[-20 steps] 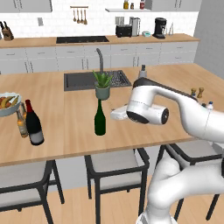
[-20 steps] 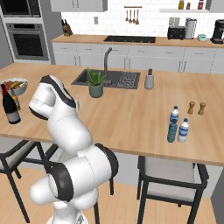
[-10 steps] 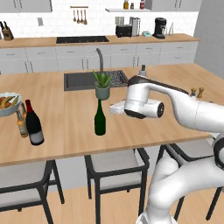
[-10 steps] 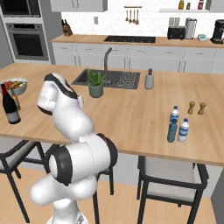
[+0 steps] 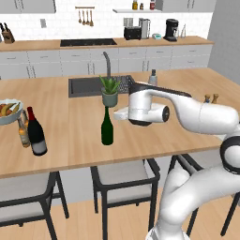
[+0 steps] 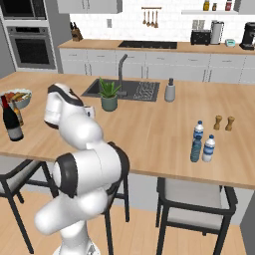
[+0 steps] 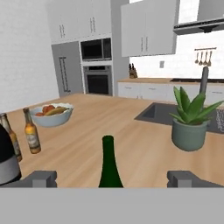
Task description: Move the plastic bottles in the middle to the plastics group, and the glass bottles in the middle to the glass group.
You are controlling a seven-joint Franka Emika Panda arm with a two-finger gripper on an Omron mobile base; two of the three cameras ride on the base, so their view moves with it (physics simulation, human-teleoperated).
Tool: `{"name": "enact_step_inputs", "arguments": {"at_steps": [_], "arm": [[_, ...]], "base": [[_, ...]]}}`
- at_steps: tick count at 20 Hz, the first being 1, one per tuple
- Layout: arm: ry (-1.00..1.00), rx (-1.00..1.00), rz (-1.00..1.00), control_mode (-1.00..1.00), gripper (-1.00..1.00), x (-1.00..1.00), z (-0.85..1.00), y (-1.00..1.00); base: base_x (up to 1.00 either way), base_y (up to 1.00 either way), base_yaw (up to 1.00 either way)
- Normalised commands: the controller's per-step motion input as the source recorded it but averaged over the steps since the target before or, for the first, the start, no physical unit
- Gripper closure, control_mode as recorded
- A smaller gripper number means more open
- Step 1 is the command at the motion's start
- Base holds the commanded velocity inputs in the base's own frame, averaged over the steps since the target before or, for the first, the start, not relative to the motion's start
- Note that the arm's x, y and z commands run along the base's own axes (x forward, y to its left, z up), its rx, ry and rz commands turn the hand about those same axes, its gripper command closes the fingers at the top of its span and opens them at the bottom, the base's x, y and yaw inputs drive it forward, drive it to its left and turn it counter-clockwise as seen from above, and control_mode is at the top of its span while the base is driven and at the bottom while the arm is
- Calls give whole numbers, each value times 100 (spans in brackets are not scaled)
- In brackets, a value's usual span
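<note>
**Open gripper lined up on the green wine bottle; one glass bottle left to move**

The gripper point(image 7: 111, 178) stands with its jaws spread wide and holds nothing. Dead ahead of it, between the two fingertips point(image 7: 41, 178), rises the neck of the dark green wine bottle point(image 7: 110, 164), close but with no contact visible. In the left base view the hand sits just beside that bottle point(image 5: 107, 127), near its neck.

Ahead and to the right of the tool is a potted plant point(image 7: 189, 122) by the sink point(image 7: 159, 113). Ahead and to the left stand the amber bottles point(image 7: 30, 132) of the glass group, with a fruit bowl point(image 7: 51, 114) behind them; the black wine bottle with the red top point(image 5: 35, 133) already stands beside them point(image 5: 23, 133).

Far off on the counter's other side, three water bottles stand together point(image 6: 201, 144) near two small shakers point(image 6: 223, 122), so the blue-tinted plastic bottle point(image 6: 196, 149) looks delivered.

By my judgement, what remains is to grip the green bottle and carry it to the amber pair.
</note>
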Motion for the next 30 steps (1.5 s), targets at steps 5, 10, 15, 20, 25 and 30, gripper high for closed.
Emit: {"name": "enact_step_inputs", "arguments": {"at_steps": [5,10,15,20,25,30], "arm": [[2,0,0,-100,-100,28,-16,17],[1,0,0,-100,-100,35,-13,7],[0,-2,0,-100,-100,23,-21,20],[0,-3,0,-100,-100,11,-23,31],[0,0,0,-100,-100,20,-14,3],[0,0,0,-100,-100,19,-15,0]], "base": [[0,0,0],[0,0,0],[0,0,0],[0,0,0],[0,0,0],[0,0,0]]}}
